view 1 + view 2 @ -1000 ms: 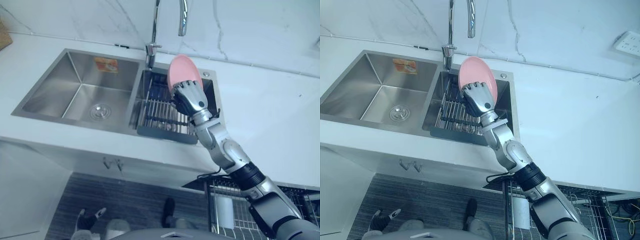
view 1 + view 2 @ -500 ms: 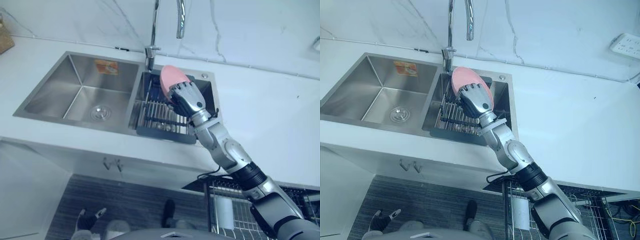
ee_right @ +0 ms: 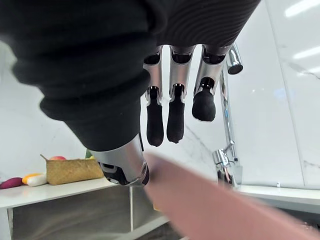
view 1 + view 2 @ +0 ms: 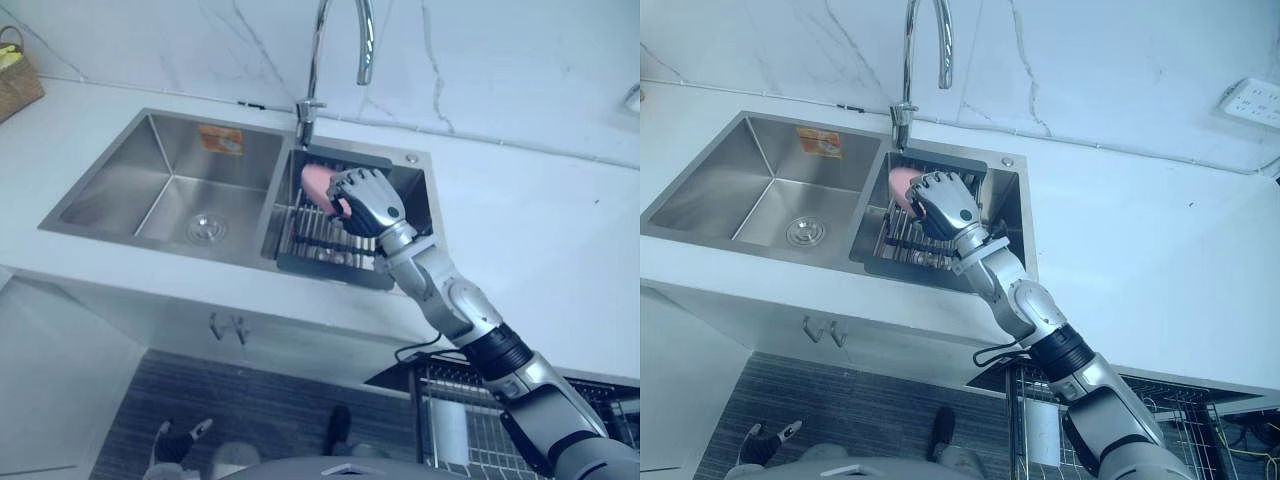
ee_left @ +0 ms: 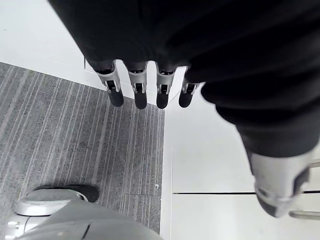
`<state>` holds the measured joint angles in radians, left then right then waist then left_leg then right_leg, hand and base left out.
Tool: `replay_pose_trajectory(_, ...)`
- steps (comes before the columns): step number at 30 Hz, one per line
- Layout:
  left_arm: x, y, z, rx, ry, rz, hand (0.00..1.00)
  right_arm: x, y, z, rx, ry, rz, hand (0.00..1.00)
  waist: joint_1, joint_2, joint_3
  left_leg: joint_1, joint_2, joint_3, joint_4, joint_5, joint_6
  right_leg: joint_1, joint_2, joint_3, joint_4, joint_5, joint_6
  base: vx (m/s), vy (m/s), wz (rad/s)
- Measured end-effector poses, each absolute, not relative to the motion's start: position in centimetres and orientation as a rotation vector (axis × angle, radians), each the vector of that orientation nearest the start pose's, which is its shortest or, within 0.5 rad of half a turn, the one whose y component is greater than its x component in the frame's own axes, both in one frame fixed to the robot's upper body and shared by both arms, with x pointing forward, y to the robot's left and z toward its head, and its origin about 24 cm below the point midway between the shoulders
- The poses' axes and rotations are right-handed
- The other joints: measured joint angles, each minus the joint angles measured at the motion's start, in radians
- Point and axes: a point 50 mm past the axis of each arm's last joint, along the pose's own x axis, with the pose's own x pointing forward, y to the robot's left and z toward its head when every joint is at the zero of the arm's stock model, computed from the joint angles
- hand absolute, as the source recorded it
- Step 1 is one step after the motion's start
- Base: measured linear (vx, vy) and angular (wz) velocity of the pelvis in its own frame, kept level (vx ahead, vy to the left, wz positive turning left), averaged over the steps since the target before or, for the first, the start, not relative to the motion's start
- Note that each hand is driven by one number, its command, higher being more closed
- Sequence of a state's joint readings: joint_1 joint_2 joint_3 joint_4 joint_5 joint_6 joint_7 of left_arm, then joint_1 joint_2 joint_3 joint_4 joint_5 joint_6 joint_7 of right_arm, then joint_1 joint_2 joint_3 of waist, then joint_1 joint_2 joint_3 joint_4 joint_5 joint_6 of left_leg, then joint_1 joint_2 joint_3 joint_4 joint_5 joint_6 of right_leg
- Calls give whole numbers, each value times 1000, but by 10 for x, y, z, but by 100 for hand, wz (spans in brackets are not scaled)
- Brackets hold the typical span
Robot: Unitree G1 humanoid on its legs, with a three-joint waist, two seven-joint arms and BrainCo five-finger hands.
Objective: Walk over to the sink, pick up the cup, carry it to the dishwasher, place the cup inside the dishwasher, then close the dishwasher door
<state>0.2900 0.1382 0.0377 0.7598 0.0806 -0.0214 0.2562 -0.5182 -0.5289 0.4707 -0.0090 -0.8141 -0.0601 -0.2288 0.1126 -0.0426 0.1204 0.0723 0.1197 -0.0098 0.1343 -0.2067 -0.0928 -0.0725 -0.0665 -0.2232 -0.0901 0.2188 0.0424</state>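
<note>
Pink dish (image 4: 314, 184) — shallow and round, no cup shape to be made out — low in the right basin of the sink (image 4: 160, 150), a little toward 12 o'clock from the middle of the left eye view. Just over the wire rack (image 4: 310, 235) in that basin; touching it or not, cannot tell. Faucet (image 4: 322, 40) arching over at 12 o'clock.

Progress, by judgement: at the sink, so the walk looks done. Right hand now opening at the dish, dish not yet clear of the basin. Left to do: the lift, the carry, the placing, the door. Wire basket (image 4: 450, 400) down at 5 o'clock, probably the dishwasher's; door not made out.

Right hand (image 4: 366, 200) reaching in from 5 o'clock, back toward the camera, at the dish's near rim. Right wrist view: fingers (image 3: 175, 115) clear of the pink surface, thumb (image 3: 122, 165) at its edge.

Left hand (image 5: 138, 85) idle, fingers straight, empty, hanging over the floor.

Wicker basket (image 4: 15, 85) on the counter at 10 o'clock.
</note>
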Motion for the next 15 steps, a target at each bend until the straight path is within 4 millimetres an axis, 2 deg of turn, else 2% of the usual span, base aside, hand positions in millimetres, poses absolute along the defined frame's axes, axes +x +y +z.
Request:
replay_pose_trajectory(11, 69, 226, -143, 303, 1000, 341, 0, 313, -117, 143, -1386, -650, 122, 0, -3, -1, -9, 0, 1, -21, -17, 12, -9, 3, -3, -19, 0, -4, 2, 10, 1, 5)
replay_pose_trajectory(15, 68, 226, -143, 303, 1002, 341, 0, 309, -133, 127, -1370, -518, 111, 0, -3, -2, -10, -2, -2, -45, -16, 15, -9, 15, -9, -40, 0, -7, 5, 21, 9, 17)
